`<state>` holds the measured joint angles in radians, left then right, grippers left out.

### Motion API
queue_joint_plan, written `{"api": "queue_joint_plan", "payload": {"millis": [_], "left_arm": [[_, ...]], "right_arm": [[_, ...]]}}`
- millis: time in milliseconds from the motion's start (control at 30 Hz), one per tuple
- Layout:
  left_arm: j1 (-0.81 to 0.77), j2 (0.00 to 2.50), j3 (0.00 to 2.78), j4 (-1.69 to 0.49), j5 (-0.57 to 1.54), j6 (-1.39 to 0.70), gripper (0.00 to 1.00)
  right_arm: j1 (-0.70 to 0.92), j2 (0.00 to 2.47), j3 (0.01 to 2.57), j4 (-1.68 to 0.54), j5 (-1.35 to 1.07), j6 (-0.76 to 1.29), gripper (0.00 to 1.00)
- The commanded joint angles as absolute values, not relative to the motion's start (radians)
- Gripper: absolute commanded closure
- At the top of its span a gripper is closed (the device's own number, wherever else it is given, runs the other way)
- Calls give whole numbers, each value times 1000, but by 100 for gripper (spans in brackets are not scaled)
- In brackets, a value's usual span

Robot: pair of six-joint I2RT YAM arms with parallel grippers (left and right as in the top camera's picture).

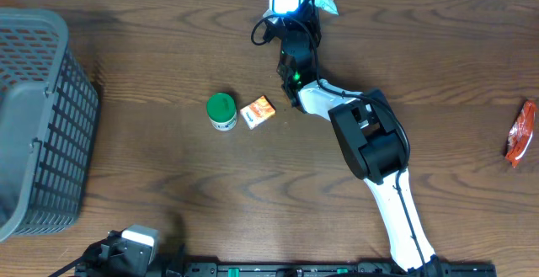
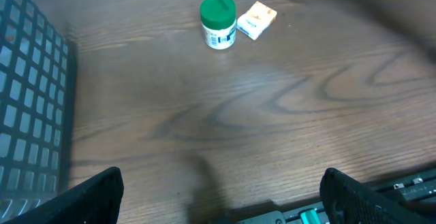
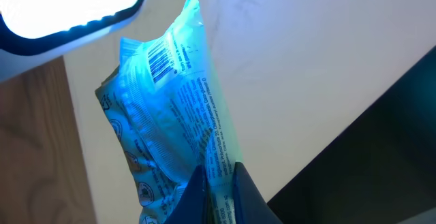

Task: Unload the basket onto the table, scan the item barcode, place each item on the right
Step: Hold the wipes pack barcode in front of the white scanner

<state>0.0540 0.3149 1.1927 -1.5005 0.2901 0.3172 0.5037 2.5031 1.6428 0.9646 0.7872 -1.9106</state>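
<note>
The scanning step is in hand: the right end effector [image 3: 216,190] is clamped on the lower edge of a crinkled, glossy plastic packet [image 3: 170,122], held at the far edge of the wood-grain surface [image 1: 168,193], just beside the glowing scanner [image 3: 61,6]. The printed barcode [image 3: 161,60] near the packet's top is washed in blue light, so the next move probably calls for tilting it squarely to the window. The left end effector [image 2: 221,200] rests near, fingers wide apart and empty.

Overhead and low, forward-facing left wrist share the jar [image 1: 221,111].

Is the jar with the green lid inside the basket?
No, the jar stands on the table beside the orange box, outside the basket.
</note>
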Motion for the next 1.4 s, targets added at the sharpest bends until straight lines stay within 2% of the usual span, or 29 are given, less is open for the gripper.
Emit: {"api": "queue_joint_plan", "payload": {"millis": [0,167,700,1367], "left_arm": [[48,310,1198,-1501,302,313,7],[48,310,1198,-1501,302,313,7],[48,310,1198,-1501,302,313,7],[48,310,1198,-1501,302,313,7]], "right_arm": [[508,2499,1669,934,756,-1963,99],[523,2499,1669,867,760,-1961,99],[590,2497,1669,918,735,-2022,99],[585,2497,1669,601,857,-2066,99]]}}
